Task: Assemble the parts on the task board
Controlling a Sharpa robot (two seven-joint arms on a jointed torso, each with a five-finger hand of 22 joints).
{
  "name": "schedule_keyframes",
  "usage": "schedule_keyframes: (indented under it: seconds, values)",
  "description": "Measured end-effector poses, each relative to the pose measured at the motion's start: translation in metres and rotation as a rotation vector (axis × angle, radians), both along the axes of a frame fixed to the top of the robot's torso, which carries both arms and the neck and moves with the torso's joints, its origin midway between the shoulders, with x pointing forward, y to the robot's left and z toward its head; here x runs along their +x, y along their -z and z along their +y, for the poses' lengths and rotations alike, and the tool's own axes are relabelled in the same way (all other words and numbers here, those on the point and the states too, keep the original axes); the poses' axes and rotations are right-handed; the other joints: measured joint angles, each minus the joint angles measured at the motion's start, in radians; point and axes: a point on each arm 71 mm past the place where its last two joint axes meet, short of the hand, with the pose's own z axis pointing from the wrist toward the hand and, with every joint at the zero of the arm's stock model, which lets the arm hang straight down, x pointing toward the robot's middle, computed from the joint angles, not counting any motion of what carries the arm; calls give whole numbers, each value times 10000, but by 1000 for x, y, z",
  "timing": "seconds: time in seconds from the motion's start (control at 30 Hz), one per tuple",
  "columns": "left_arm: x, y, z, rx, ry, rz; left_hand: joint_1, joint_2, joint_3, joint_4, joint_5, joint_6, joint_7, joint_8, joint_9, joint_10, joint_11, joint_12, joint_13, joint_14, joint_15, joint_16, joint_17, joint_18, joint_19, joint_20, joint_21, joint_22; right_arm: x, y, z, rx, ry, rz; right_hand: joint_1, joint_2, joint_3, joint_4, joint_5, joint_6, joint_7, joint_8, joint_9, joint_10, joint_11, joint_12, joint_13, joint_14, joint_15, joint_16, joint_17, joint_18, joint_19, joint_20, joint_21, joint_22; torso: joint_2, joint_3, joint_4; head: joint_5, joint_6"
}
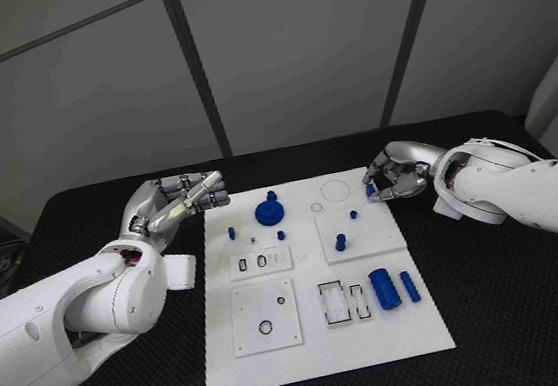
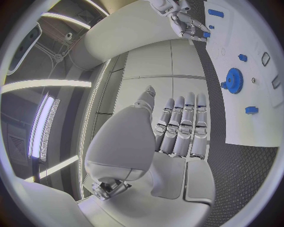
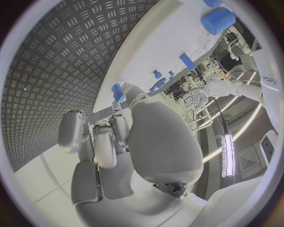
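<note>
White board [image 1: 322, 348] mid-desk. Right hand [image 1: 395, 172] at its 1 o'clock edge pinches a small blue part [image 1: 371, 190]. Left hand [image 1: 175, 201] at 11 o'clock, fingers straight, holds nothing. Blue gear [image 1: 269, 213] sits at 12.

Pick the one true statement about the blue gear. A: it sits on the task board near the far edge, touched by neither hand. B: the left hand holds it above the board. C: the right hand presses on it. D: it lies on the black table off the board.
A: the blue gear rests on the white task board near its far edge, with the left hand and the right hand both apart from it.
</note>
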Motion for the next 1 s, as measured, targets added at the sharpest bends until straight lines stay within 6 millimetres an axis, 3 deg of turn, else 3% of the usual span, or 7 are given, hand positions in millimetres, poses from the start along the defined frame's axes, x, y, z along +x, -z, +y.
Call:
schedule_keyframes:
  seconds: [0.57, 1.0]
  values:
    - [0, 0, 0, 2, -5, 0, 0, 0, 0, 0, 0, 0, 0, 1, 0, -1, 1, 0, 0, 0, 0, 0, 2, 0, 0, 0, 0, 1, 1, 2, -1, -81, 75, 109, -46, 201, 0, 0, 46, 393, -108, 148, 39, 163, -88, 146, -2, 0, 0, 0, -1, 0, 148, -33, 78, 184, -6, -1, -2, -17, 4]
    - [0, 0, 0, -1, 3, 0, 0, 0, 0, 0, 0, 0, 0, 1, 0, -1, 1, 0, -1, 0, 0, 0, 8, 0, 0, 0, 0, -7, 2, 3, 0, -116, 220, 127, -14, 572, 86, 88, 105, 852, -316, 301, 76, 323, -249, 277, -3, -1, -144, 0, -1, 1, 255, -140, 118, 321, -6, -1, -1, -25, -15]
